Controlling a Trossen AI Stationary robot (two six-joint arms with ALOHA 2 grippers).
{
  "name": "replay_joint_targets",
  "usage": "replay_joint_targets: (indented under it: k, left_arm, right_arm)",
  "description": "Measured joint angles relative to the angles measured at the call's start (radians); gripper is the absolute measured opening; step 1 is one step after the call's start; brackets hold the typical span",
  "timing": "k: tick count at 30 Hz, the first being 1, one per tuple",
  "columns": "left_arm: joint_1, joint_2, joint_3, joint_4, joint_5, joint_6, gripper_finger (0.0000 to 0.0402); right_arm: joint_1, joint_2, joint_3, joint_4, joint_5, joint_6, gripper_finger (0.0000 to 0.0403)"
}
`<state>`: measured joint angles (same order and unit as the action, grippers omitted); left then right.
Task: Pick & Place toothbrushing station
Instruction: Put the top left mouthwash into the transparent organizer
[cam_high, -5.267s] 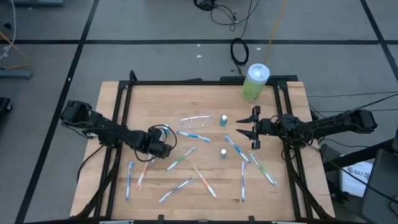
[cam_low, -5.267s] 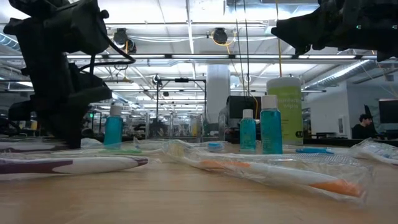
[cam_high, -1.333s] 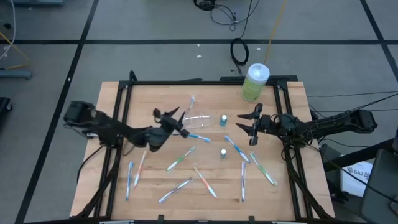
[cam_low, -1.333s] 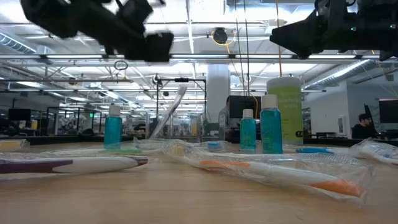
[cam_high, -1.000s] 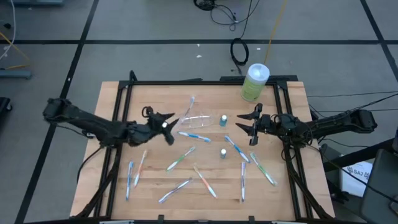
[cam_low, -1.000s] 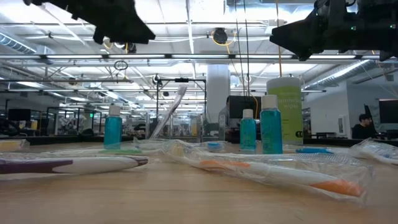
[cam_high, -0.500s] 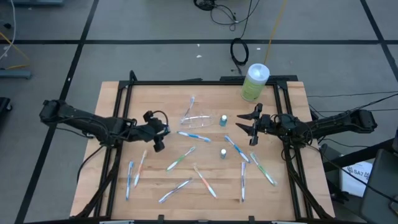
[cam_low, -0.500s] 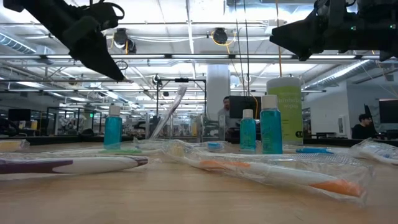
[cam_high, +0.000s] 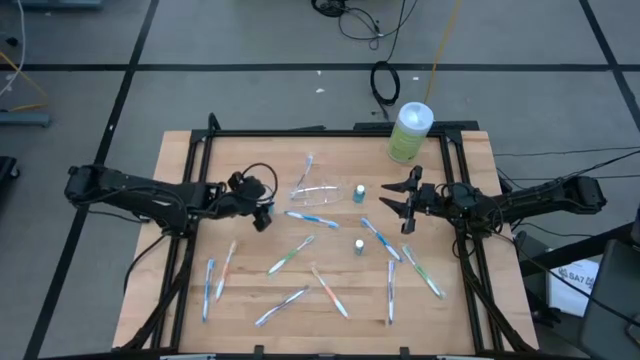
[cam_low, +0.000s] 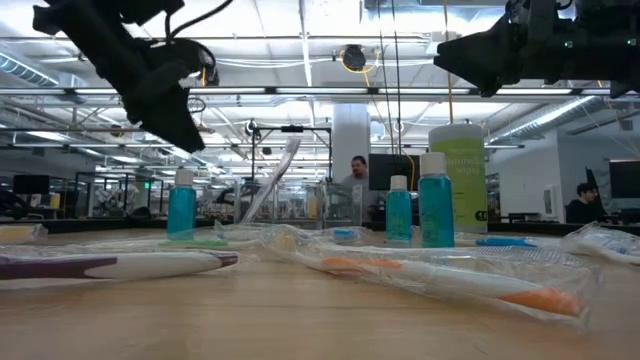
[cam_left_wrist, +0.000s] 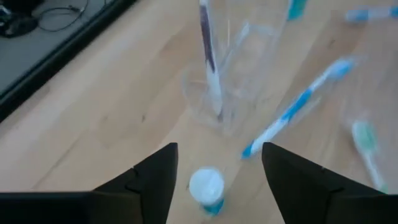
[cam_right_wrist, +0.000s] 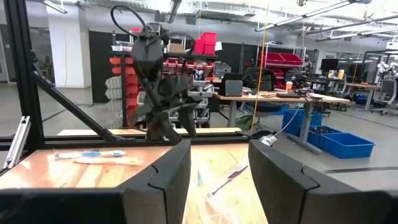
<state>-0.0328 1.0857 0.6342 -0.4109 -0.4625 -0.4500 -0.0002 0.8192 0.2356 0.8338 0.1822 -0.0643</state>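
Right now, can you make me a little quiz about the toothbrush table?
1. True or false: a toothbrush leans inside the clear cup.
2. What colour is the lid on the big green canister? A white, B red, C black.
3. Fill in: the left gripper has its fingers ____ and holds nothing.

Key: 1 true. 2 A. 3 open.
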Motion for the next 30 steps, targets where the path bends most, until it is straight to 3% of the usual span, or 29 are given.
replay_joint_targets:
  k: [4,15,30]
  left_arm:
    - [0.000,0.043,0.000,-0.007,-0.004,-0.158,0.0243]
    - [-0.002,0.181,-0.002,0.001,-0.067,-0.176,0.0239]
    - [-0.002,0.184,-0.001,-0.003,-0.042,-0.237,0.0113]
  right_arm:
    - [0.000,0.000,0.000,-0.001,0.000,0.000,0.0155]
    - [0.000,0.000,0.000,-0.022,0.000,0.000,0.0155]
    - [0.000,0.000,0.000,-0.023,0.000,0.000,0.0155]
